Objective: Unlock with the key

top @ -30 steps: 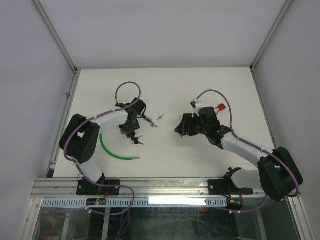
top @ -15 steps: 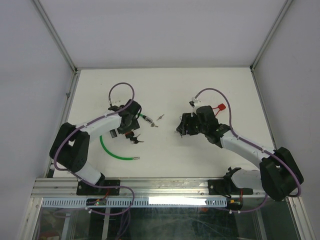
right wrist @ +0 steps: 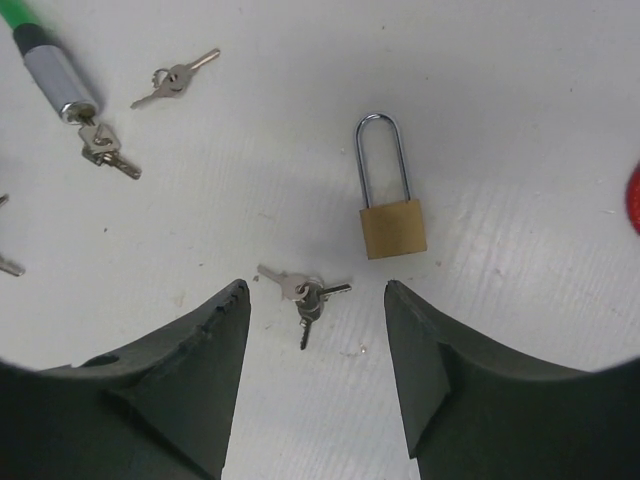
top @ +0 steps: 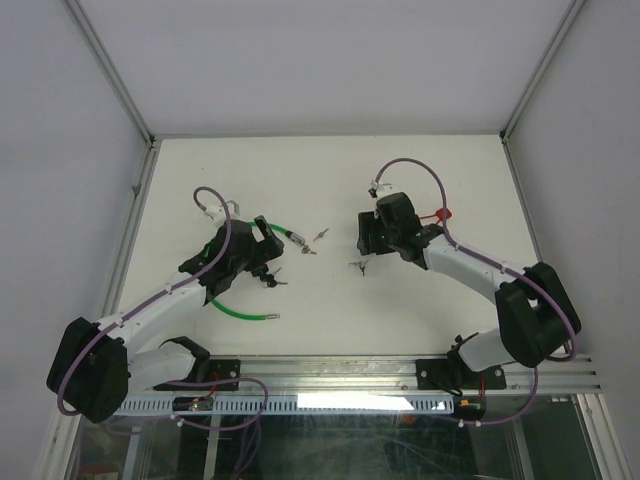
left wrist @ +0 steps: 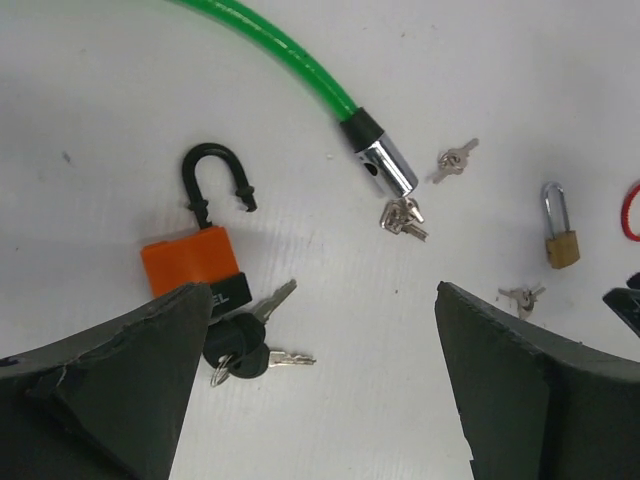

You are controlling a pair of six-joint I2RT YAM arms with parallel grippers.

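An orange padlock (left wrist: pixel 190 262) lies on the table, and one leg of its black shackle (left wrist: pixel 214 176) stands free of the body. A bunch of black-headed keys (left wrist: pixel 242 347) rests against its base. My left gripper (left wrist: pixel 322 292) hangs open above them with nothing between its fingers; from above it (top: pixel 262 252) sits over the lock. A brass padlock (right wrist: pixel 393 228) with its steel shackle seated lies just beyond my open right gripper (right wrist: pixel 315 287). A small key bunch (right wrist: pixel 306 293) lies between that gripper's fingertips on the table, not held.
A green cable lock (top: pixel 236 309) curves by the left arm, its chrome end (left wrist: pixel 384 166) near two loose key bunches (left wrist: pixel 403 217) (left wrist: pixel 455 160). A red tag (top: pixel 440 213) lies behind the right wrist. Metal frame rails (top: pixel 135 180) border the table.
My left gripper has opened wide and has risen. My right gripper has moved toward the back, near the brass padlock.
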